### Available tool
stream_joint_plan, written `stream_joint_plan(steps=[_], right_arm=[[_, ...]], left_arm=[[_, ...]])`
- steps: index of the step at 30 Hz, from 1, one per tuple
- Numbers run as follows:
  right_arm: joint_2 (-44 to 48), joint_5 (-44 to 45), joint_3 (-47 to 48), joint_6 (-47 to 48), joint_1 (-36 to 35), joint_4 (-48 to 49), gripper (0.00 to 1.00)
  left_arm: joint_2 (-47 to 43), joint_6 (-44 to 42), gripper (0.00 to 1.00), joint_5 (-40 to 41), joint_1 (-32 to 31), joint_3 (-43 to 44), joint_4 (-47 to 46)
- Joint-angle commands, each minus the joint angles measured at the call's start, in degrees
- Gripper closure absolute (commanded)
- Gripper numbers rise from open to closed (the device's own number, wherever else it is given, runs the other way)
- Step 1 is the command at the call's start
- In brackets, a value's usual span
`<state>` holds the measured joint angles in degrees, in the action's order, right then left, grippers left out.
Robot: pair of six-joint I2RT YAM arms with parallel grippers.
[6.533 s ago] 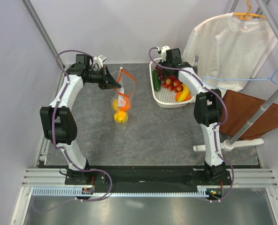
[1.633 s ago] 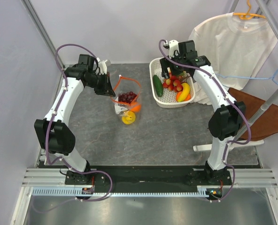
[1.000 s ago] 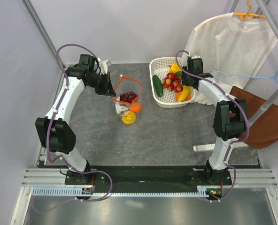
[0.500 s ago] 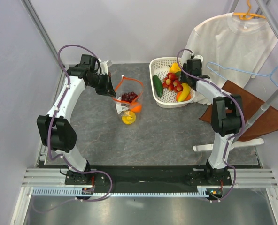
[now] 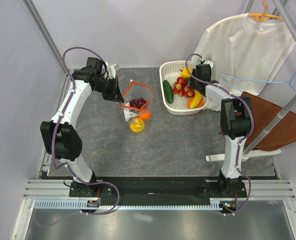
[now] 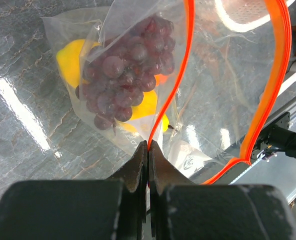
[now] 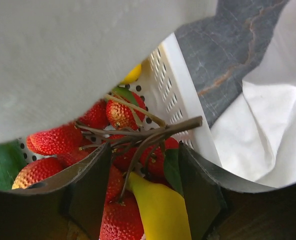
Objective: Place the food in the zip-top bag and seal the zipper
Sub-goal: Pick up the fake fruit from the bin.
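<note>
Zip-top bag [image 5: 129, 116] rests on the counter [image 5: 178, 145] left of centre, with a yellow fruit [image 5: 136, 126] at its near end, then an orange fruit [image 5: 146, 115] and the grape bunch [image 5: 137, 103]. We see the left end effector [image 6: 148, 150] clamped together on the bag's orange-red zipper [image 6: 276, 45], mouth gaping. Farther right, the right end effector [image 7: 144, 155] stands apart over strawberries [image 7: 48, 141] in the white basket [image 7: 163, 80].

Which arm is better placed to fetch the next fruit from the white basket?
Right. The right claw hangs open over the strawberries in the basket; the left claw is shut on the zipper of the zip-top bag, holding its mouth open.
</note>
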<state>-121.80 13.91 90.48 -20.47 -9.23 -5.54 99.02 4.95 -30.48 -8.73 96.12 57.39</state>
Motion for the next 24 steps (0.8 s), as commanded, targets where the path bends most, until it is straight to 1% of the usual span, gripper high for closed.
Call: stream_joint_plan(steps=[1, 2, 3, 5, 6, 8, 9, 10, 11, 16, 18, 20, 24], right_arm=[[-1.25, 0.15, 3.04, -0.01, 0.45, 3.34, 0.40], [-1.25, -0.20, 3.21, 0.25, 0.53, 3.78, 0.43], [-0.99, -1.16, 3.13, 0.69, 0.45, 4.65, 0.51], [-0.29, -2.30, 2.69, 1.39, 0.45, 5.19, 0.61], [0.07, -3.62, 2.51, 1.66, 0.45, 7.19, 0.71], [1.12, -5.03, 1.90, 2.01, 0.45, 8.00, 0.81], [1.38, -5.73, 1.72, 2.27, 0.45, 8.70, 0.94], [2.17, -7.48, 1.55, 2.45, 0.45, 8.88, 0.99], [2.44, -8.37, 1.54, 2.63, 0.36, 8.97, 1.00], [5.07, -13.72, 0.93, 2.71, 0.01, 9.32, 1.00], [6.22, -13.74, 0.40, 2.71, -0.52, 10.28, 1.00], [8.06, -16.19, -0.30, 3.15, -1.13, 11.33, 1.00], [11.31, -17.51, -1.44, 5.61, -3.33, 12.48, 1.00]], left_arm=[[0.73, -0.38, 0.98, 0.07, 0.21, 2.76, 0.27], [0.82, -0.29, 0.98, 0.07, 0.21, 2.67, 0.36], [0.82, -0.29, 0.98, -0.10, 0.21, 2.67, 0.36], [1.00, -0.12, 0.98, -0.28, 0.21, 2.59, 0.36], [1.08, -0.12, 0.98, -0.20, 0.21, 2.59, 0.36], [1.35, 0.06, 0.98, -0.28, 0.29, 2.67, 0.36], [1.35, -0.03, 0.98, -0.46, 0.21, 2.76, 0.27], [1.52, 0.06, 0.98, -0.63, 0.29, 2.85, 0.36], [1.52, 0.15, 0.98, -0.72, 0.21, 3.02, 0.36], [1.88, 0.15, 0.98, -0.99, 0.29, 3.29, 0.36], [1.96, 0.15, 0.98, -1.16, 0.21, 3.46, 0.36], [2.23, 0.41, 0.98, -1.42, 0.38, 3.64, 0.36], [2.75, 1.37, 0.98, -3.00, 1.35, 3.55, 0.36]])
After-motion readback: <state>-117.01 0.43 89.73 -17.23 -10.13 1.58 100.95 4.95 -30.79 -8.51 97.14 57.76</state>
